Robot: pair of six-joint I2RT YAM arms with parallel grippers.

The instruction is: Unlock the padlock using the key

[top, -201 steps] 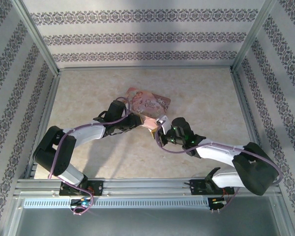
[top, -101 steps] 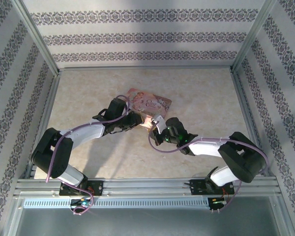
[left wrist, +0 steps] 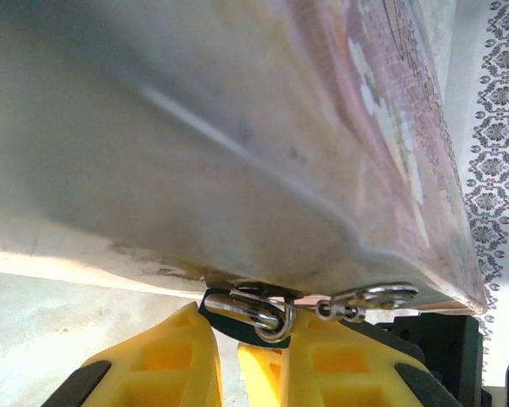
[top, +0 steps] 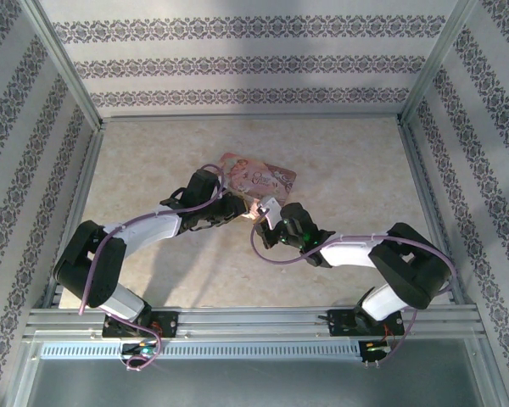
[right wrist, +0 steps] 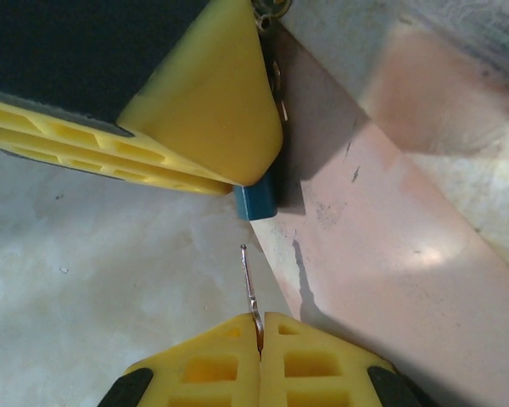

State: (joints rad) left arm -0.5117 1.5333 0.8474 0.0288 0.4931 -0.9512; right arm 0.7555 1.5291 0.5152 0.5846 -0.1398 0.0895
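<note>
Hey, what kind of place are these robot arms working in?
Probably a lab test booth, not a real room: patterned wallpaper panels set in bare aluminium framing, a beige marbled tabletop, and two white robot arms bolted to a metal rail at its near edge.

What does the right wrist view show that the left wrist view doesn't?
Right wrist view: the key pinched in the shut right gripper, its tip aimed at the padlock's teal body with a small gap between them. Left wrist view: the padlock's silvery shackle linked to the metal clasp at the edge of the pink tin. Both: the left gripper clamped on the padlock, right beside the tin.
</note>
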